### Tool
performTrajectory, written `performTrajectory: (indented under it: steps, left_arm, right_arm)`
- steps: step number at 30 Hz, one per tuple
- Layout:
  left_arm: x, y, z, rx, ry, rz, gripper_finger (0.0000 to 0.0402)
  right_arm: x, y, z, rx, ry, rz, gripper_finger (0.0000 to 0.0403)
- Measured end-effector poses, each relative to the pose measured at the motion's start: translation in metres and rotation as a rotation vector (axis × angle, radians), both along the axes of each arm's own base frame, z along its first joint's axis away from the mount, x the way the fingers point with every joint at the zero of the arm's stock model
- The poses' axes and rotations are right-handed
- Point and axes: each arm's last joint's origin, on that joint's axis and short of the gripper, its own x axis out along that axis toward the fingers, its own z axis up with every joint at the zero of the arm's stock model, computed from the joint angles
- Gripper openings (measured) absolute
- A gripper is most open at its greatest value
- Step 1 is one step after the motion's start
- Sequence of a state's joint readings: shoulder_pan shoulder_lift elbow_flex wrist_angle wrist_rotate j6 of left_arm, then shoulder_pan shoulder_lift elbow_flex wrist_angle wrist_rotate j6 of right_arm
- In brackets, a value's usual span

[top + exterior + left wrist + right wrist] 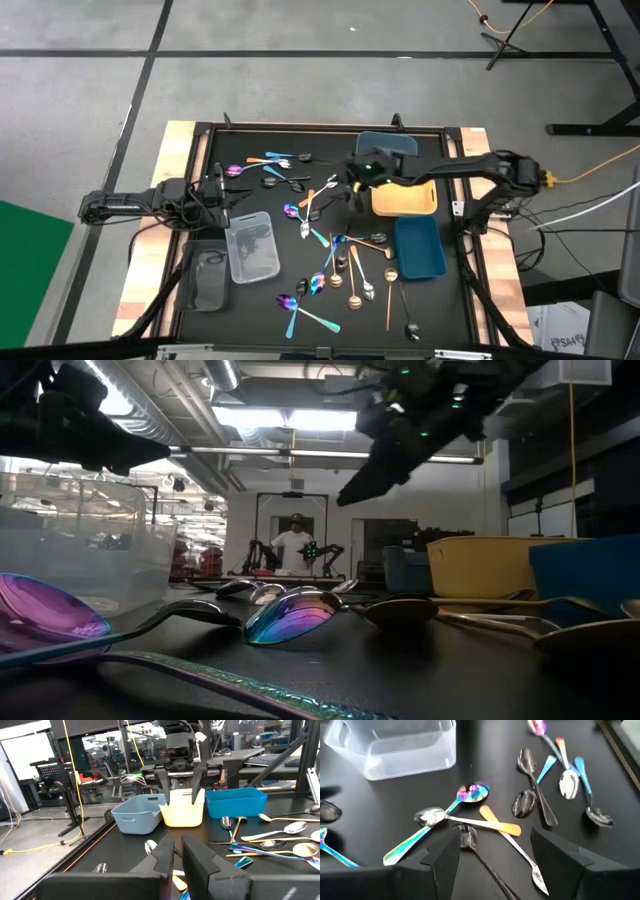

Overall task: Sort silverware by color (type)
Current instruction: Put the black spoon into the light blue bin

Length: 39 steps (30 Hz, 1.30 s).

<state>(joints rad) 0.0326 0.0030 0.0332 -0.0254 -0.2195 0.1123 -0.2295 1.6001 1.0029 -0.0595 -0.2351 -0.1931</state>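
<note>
Silverware [330,262]: thin spoons in iridescent purple, teal, black, gold, silver and orange finishes, lying scattered flat across the black counter [430,300]. Right gripper [495,857] hangs above a black spoon and an orange-handled silver one, jaws spread. Left gripper [179,862] sits by the clear tray [252,246], jaws narrowly parted, empty.

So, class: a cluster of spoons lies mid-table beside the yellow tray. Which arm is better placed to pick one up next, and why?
The right arm. Its claw hangs open directly above that spoon cluster, beside the yellow tray. The left claw sits at the table's left edge, farther off.
</note>
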Motion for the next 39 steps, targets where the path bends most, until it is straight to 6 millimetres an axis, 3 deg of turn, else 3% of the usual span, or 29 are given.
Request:
performTrajectory:
  steps: [10, 30, 39]
  left_arm:
    - [0.0, 0.0, 0.0, -0.001, 0.003, 0.0, 0.0029]
    - [0.0, 0.0, 0.0, -0.001, 0.004, 0.0, 0.0029]
    - [0.0, 0.0, 0.0, 0.0, 0.003, 0.0, 0.0029]
  right_arm:
    - [0.043, -0.01, -0.023, -0.042, 0.172, 0.066, 0.0232]
    - [0.054, -0.012, -0.089, -0.011, 0.345, 0.091, 0.0232]
    - [0.056, -0.012, -0.097, 0.006, 0.353, 0.104, 0.0212]
